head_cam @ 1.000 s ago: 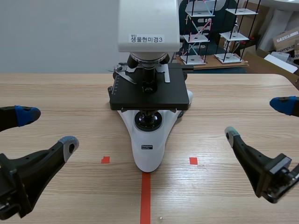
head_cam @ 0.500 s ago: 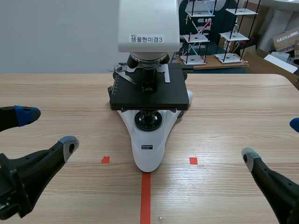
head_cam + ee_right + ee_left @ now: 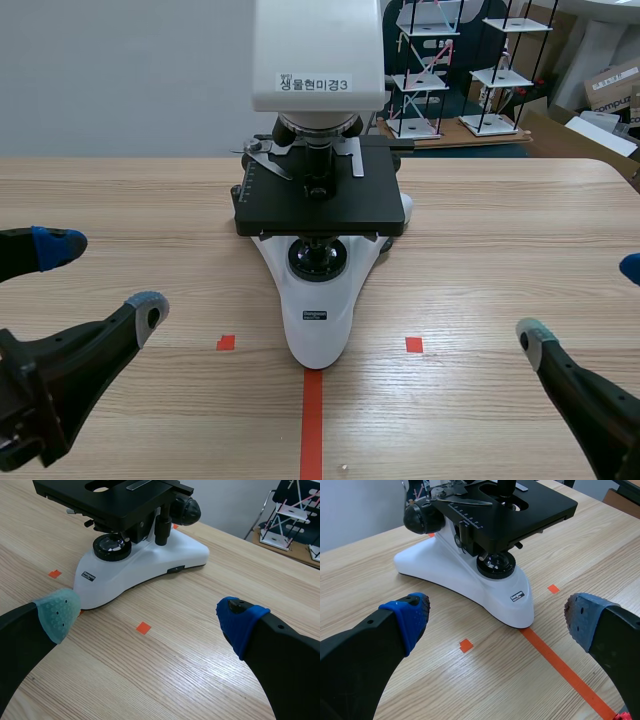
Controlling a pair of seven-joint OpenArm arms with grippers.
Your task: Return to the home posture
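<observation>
A white microscope (image 3: pixel 318 200) with a black stage (image 3: pixel 320 200) stands in the middle of the wooden table (image 3: pixel 480 220). My left gripper (image 3: pixel 95 275) hangs low at the near left, open and empty. In the left wrist view the microscope base (image 3: pixel 485 587) lies ahead of the left gripper (image 3: pixel 495 620), whose fingers stand wide apart. My right gripper (image 3: pixel 590 300) sits at the near right, also open with nothing held. Ahead of the right gripper (image 3: pixel 145 617) in its own view stands the microscope base (image 3: pixel 145 570).
Wire rack models (image 3: pixel 455 70) stand on a board behind the table. Cardboard boxes (image 3: pixel 610 85) are at the far right. The table edge curves at the far right (image 3: pixel 625 170).
My right gripper drew back toward the near right edge, from one second ago to half a second ago, then held. The left arm has not moved.
</observation>
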